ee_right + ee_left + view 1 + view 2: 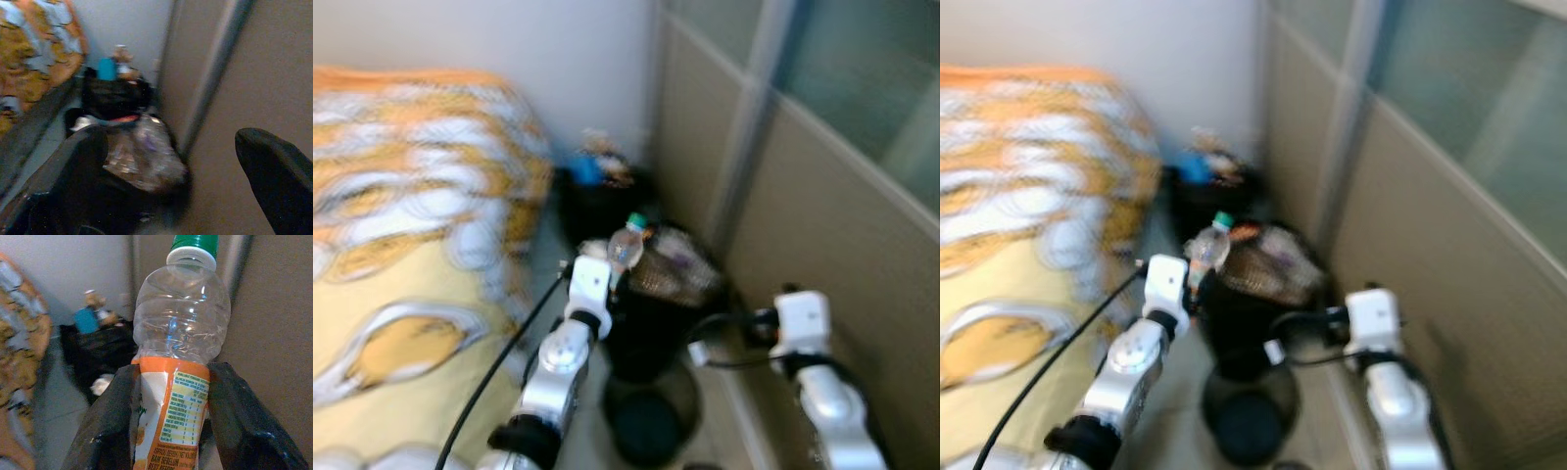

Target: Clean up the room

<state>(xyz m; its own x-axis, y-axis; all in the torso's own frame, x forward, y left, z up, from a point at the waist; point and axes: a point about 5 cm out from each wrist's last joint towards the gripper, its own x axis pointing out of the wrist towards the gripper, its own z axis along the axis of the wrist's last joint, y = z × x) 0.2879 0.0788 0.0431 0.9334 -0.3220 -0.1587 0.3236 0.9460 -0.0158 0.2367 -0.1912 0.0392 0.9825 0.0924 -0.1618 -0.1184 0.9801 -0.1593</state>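
Bedside corner, full bin [656, 294] | left gripper [171, 426] clamped on bottle [178, 352] | right gripper [190, 171] spread wide, empty

Two silver arms with white wrist blocks, black cables, and black-fingered tools [171, 431].

the left gripper [168, 423], black-fingered on a silver arm, clamps a clear plastic bottle [178, 347] with a green cap and an orange label printed in white and yellow-green panels. just beyond the gripper stands a black bin [651, 323] heaped with clear, silvery crumpled plastic [142, 154]. farther ahead a black bag [100, 357] carries a bright blue object [86, 319] and something brown on top. on the gripper's left side lies a bedspread [401, 215] patterned in orange, yellow and white swirls. the right gripper [166, 181] has black fingers too, spread wide, beside a beige partition wall [842, 235] with grey-green frosted panels above.
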